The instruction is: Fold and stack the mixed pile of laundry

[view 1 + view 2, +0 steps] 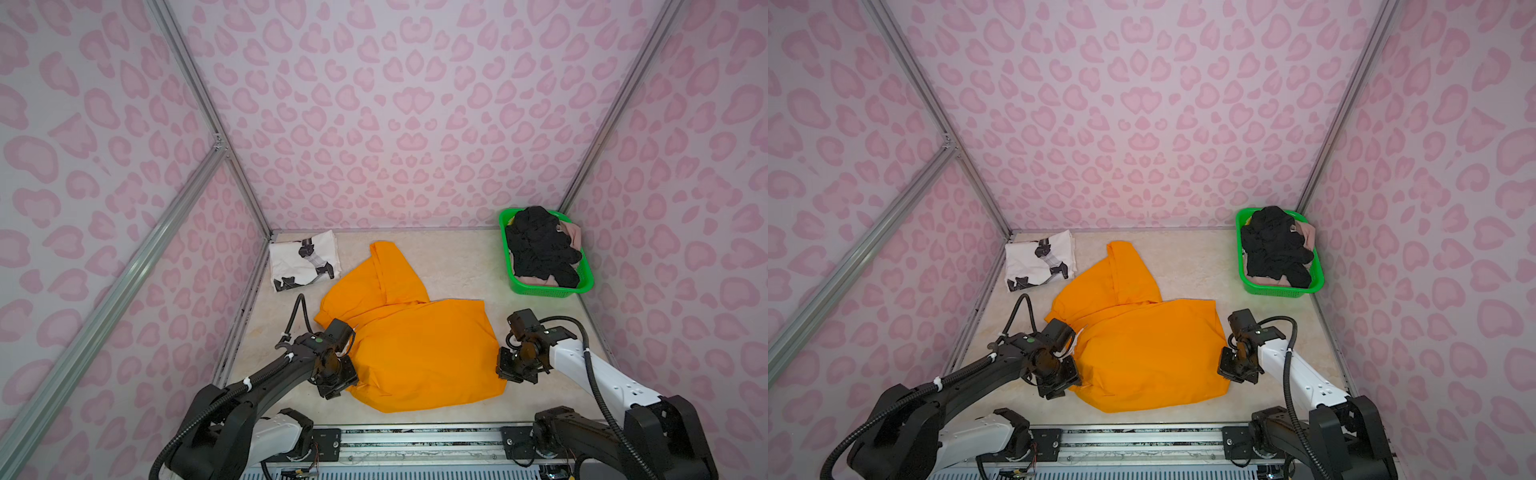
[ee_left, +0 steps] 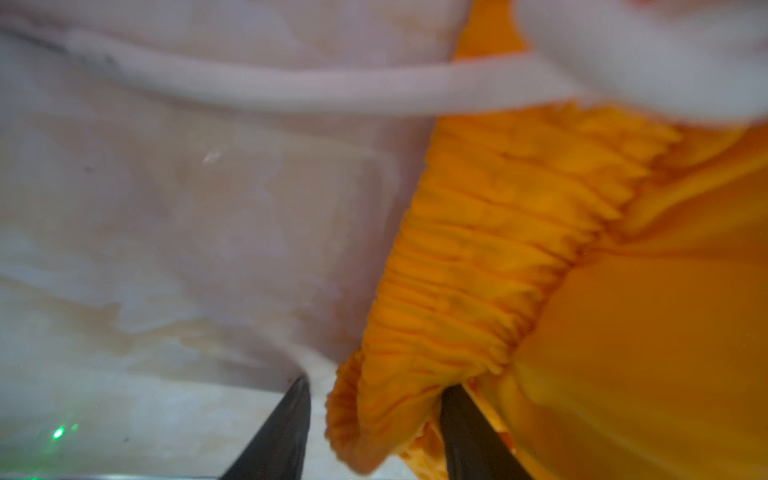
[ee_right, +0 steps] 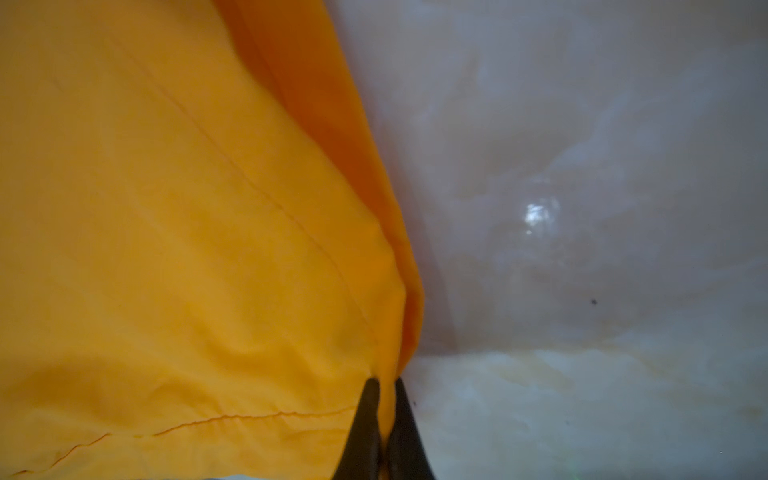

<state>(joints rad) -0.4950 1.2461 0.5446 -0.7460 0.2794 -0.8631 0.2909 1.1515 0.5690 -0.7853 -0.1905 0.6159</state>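
Bright orange shorts (image 1: 415,345) (image 1: 1142,345) lie spread across the middle of the table, one leg folded toward the back. At their left edge my left gripper (image 1: 338,382) (image 2: 378,384) is open, its jaws standing astride the gathered elastic waistband (image 2: 478,257), with a gap on one side. The white drawstring (image 2: 291,89) trails over the table. My right gripper (image 1: 509,370) (image 3: 385,384) is shut on the shorts' right hem (image 3: 291,291). A folded white T-shirt with black print (image 1: 303,259) (image 1: 1040,259) lies at the back left.
A green mesh basket (image 1: 503,245) (image 1: 1241,257) stands at the back right, holding a black knit piece (image 1: 540,245) heaped over a beige-pink piece (image 1: 573,232). Pink patterned walls close in the table on three sides. A metal rail (image 1: 415,440) runs along the front edge.
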